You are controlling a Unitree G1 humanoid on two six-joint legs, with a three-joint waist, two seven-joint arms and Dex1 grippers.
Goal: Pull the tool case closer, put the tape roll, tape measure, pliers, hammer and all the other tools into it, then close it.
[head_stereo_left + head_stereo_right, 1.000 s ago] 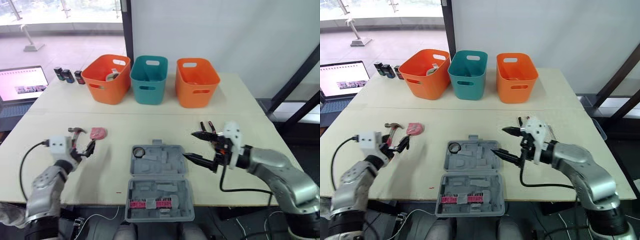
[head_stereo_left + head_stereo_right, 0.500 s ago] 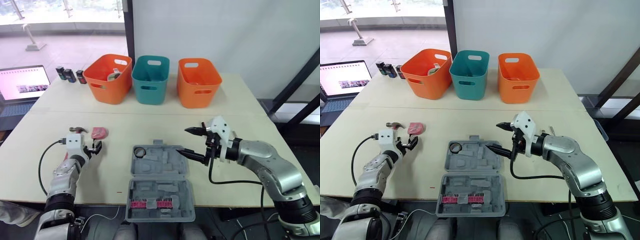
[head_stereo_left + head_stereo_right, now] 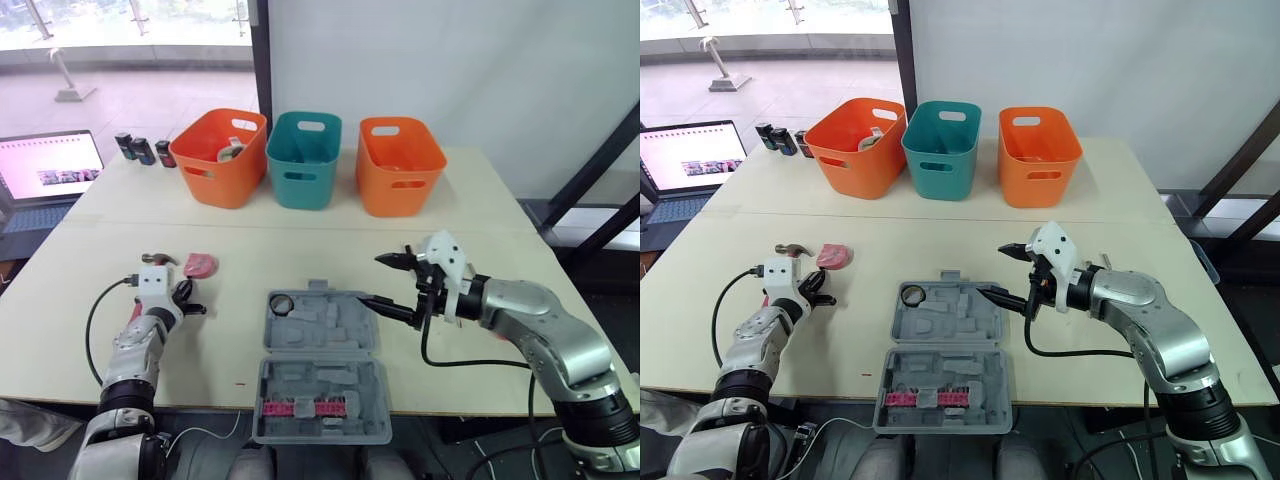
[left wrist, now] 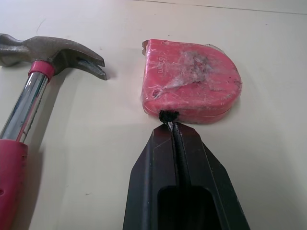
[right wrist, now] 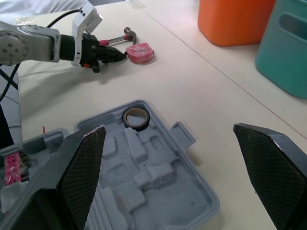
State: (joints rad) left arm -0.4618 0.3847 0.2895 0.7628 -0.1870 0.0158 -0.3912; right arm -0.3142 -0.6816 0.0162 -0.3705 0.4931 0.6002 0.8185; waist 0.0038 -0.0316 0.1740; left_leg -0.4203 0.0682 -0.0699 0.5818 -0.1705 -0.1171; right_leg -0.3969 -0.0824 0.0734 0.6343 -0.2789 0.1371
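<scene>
Since the left gripper (image 4: 169, 117) was parked nose-first against the tape measure (image 4: 192, 79) with its two fingers pressed together, how would you lot have played the pickup? Looked to me like it had just pinched the small black tab at the edge. The hammer (image 4: 29, 96) lay just beside the measure on the robot's left, not touching it. (rusty_nut)

@rusty_nut yeah, the tips had hold of the small black tab. My guess is it needed to keep the fingers shut, then lift the measure by that tab. That shell looked smooth and rounded on the far side, so I'd have gripped close to the straight edge or it could squirt out. Also mind the hammer claw next door.

The right gripper (image 3: 372, 280) hung wide open by the right-hand rim of the tool case (image 3: 330, 325), holding nothing. I couldn't tell if its lower finger touched the plastic. The case sat opened flat at the table's near edge, between both arms, with the tape roll (image 3: 279, 302) already seated in the far-left pocket. The tape measure was well left of the case, so a fair carry across. I'd have kept the right hand clear for the drop.
</scene>
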